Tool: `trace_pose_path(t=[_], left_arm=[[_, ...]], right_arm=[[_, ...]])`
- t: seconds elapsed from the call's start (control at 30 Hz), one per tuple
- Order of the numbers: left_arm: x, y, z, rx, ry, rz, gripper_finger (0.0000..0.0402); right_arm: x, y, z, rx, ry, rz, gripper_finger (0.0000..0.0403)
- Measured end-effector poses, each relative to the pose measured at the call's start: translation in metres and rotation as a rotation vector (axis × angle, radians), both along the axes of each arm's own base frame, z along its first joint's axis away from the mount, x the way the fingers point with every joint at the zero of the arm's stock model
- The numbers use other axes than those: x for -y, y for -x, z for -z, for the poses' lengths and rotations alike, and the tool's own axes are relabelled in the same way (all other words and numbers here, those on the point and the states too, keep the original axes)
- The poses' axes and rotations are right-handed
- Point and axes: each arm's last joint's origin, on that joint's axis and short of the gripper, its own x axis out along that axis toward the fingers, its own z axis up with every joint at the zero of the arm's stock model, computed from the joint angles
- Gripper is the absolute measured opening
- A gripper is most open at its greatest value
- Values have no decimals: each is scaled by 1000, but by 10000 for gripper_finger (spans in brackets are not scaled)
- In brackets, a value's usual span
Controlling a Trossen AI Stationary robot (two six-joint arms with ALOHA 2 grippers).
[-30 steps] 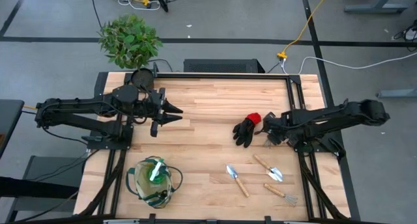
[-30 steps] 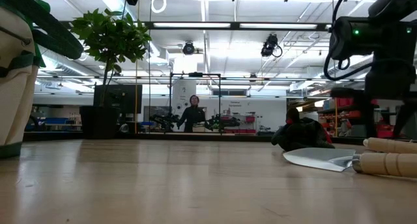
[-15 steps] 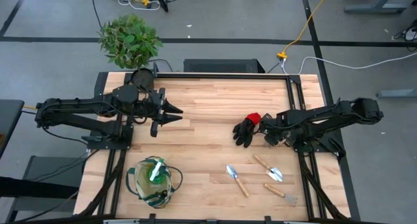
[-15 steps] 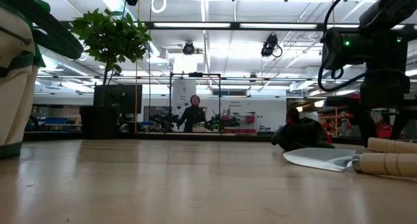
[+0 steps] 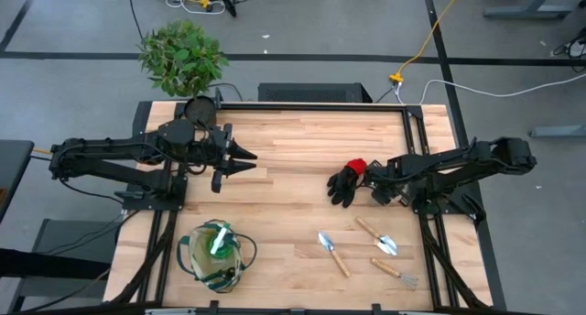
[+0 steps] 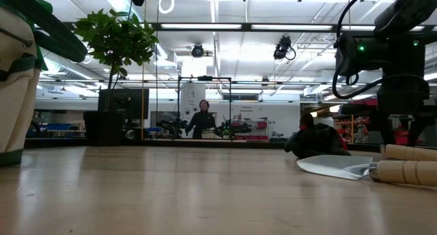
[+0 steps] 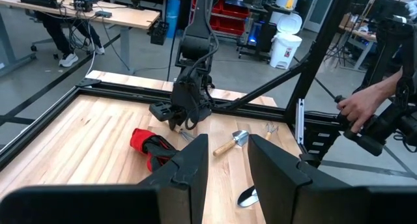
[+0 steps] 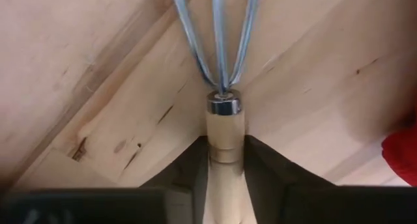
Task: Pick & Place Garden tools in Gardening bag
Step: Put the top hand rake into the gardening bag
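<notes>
My right gripper (image 5: pixel 378 192) points down at the table's right, just beside the black glove with a red cuff (image 5: pixel 345 181). It is shut on a wooden-handled hand fork (image 8: pixel 220 48) that lies on the wood. Two trowels (image 5: pixel 333 253) (image 5: pixel 377 235) and another hand fork (image 5: pixel 396 272) lie flat near the front right. The beige and green gardening bag (image 5: pixel 217 255) stands at the front left with a green and white thing inside it. My left gripper (image 5: pixel 245 159) hovers open over the table's left half, holding nothing. My right gripper pinches the fork's wooden handle (image 8: pixel 225 146) between its two fingers (image 8: pixel 194 168), just behind the metal collar. The fingers come from above, pointing down, one on each side of the handle. The fork lies flat on the table, its tines pointing away from the fingers.
A leafy plant (image 5: pixel 181 54) and a black pot (image 5: pixel 199 107) stand at the far left corner. A dark metal frame (image 5: pixel 414 141) borders the table. Bare wood lies in the middle (image 5: pixel 293 159). In the left wrist view, a person's hand (image 7: pixel 355 110) shows beyond the table.
My right gripper has sunk a little toward the table beside the glove and shifted slightly toward the table's left. The tools, glove and bag lie where they were.
</notes>
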Motion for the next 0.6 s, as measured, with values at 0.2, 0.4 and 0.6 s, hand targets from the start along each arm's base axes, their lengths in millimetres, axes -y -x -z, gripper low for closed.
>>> trace_pose_path(t=[0.2,0.4,0.6], left_arm=[[0,0,0,0,0,0,115],[0,0,0,0,0,0,115],[0,0,0,0,0,0,115]], right_arm=[[0,0,0,-2,-11,6,63],[-1,1,0,-4,-26,8,62],[-1,-7,-8,39,-54,94,59]])
